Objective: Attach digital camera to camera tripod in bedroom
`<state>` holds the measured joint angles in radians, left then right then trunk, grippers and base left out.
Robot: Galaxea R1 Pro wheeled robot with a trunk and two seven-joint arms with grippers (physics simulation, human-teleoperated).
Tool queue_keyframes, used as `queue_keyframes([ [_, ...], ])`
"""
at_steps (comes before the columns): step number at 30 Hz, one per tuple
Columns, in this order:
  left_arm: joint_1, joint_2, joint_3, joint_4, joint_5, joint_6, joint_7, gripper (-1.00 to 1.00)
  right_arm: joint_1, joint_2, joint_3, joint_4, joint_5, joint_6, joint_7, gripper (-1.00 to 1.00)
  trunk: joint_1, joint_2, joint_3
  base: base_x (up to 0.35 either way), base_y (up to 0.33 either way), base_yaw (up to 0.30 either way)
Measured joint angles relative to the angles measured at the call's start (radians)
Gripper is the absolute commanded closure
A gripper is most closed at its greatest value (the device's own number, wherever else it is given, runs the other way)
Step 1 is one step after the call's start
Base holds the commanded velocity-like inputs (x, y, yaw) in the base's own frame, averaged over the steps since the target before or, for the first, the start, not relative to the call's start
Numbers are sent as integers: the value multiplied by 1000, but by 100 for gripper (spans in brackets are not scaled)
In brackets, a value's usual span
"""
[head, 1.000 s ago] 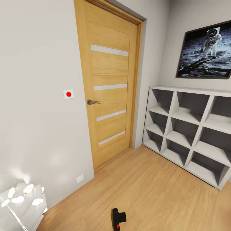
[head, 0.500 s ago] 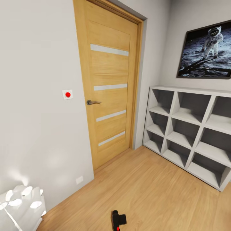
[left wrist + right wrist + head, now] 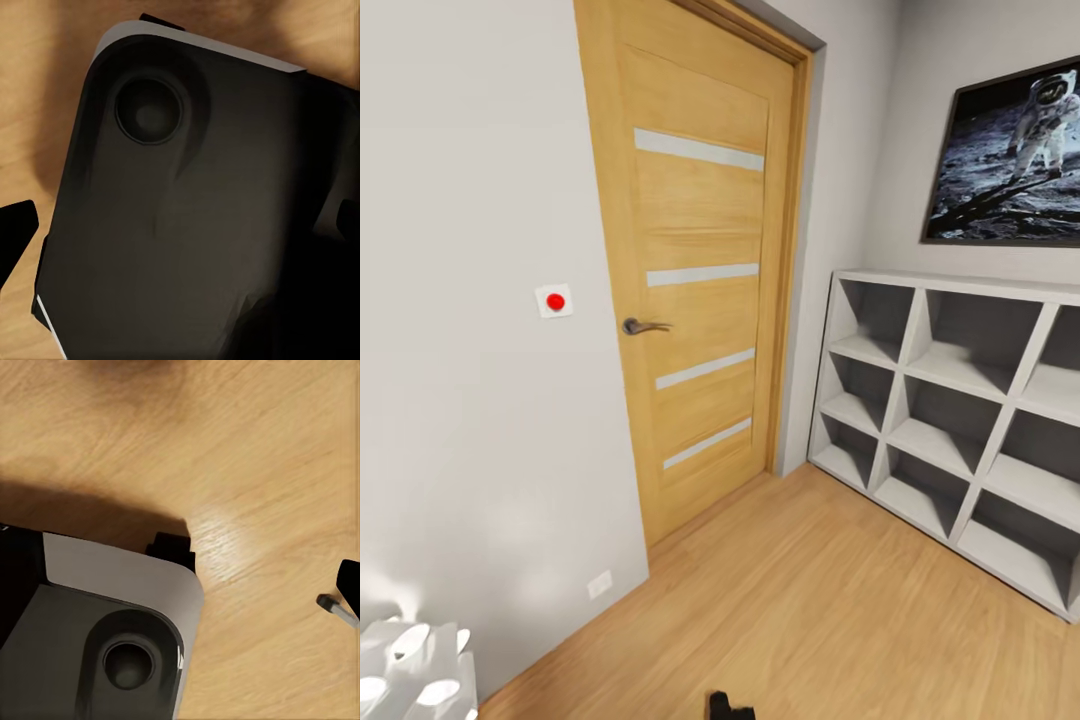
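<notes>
The camera (image 3: 729,706) lies on the wood floor (image 3: 840,590), at the very bottom edge of the head view, so just its top shows. A wooden door (image 3: 695,270) stands shut in the grey wall (image 3: 470,400). Grey shelves (image 3: 950,420) stand to the right, under a moon picture (image 3: 1010,160). Both wrist views look down on the robot's dark base (image 3: 187,217) over the floor. I cannot tell if either gripper's jaws are open or closed.
</notes>
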<state>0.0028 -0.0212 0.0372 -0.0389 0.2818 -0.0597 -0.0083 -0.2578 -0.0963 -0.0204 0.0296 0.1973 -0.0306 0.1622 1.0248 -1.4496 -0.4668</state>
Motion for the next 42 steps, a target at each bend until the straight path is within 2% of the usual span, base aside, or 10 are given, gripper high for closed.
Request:
queue_keyframes([
  [42, 0, 0, 2, 0, 6, 0, 0, -100, 0, -1, 0, 0, 0, 0, -20, -100, 0, 0, 0, 7, 0, 0],
])
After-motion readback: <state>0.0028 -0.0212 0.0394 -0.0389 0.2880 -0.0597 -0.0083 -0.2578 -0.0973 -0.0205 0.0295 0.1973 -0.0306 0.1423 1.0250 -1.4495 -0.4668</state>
